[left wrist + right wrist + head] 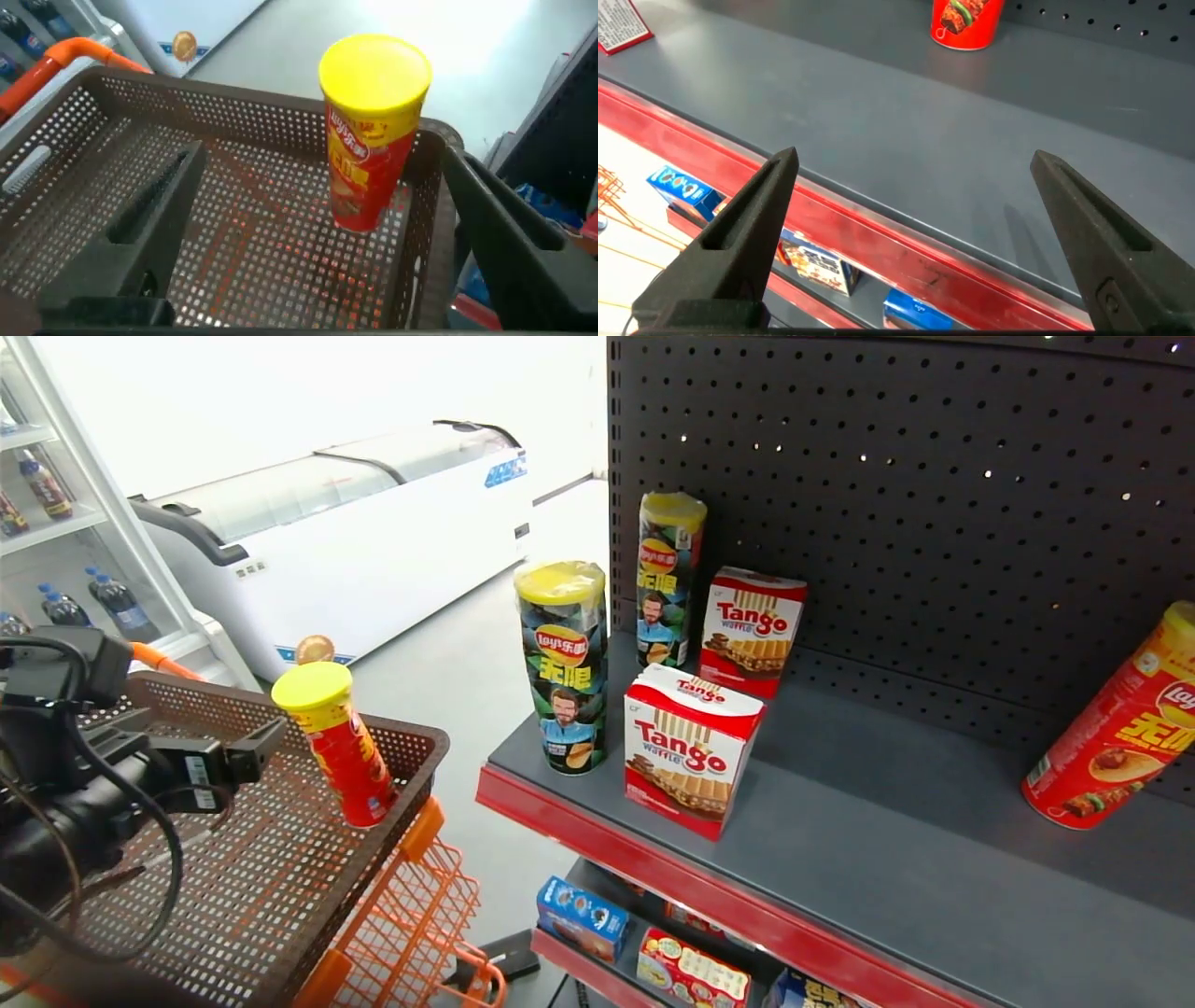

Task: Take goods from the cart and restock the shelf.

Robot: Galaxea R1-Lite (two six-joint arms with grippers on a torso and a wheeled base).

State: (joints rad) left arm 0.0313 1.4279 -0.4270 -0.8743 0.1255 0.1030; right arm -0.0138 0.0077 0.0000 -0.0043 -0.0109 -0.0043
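A red chip can [341, 747] with a yellow lid stands upright in the brown mesh basket [280, 887] of the orange cart. My left gripper [257, 751] is open over the basket, just short of the can [369, 140], which stands beyond its fingertips [187, 163]. My right gripper [915, 161] hangs open over the grey shelf board [906, 112] near its red front edge, with nothing between its fingers. On the shelf [887, 840] stand two dark chip cans [563, 667], two wafer boxes [689, 751] and a leaning red can [1116, 728].
A black pegboard [896, 476] backs the shelf. Lower shelves hold more packets [583, 915]. A white chest freezer [355, 532] and a drinks fridge [56, 523] stand behind the cart. The shelf board has free room between the boxes and the red can [966, 21].
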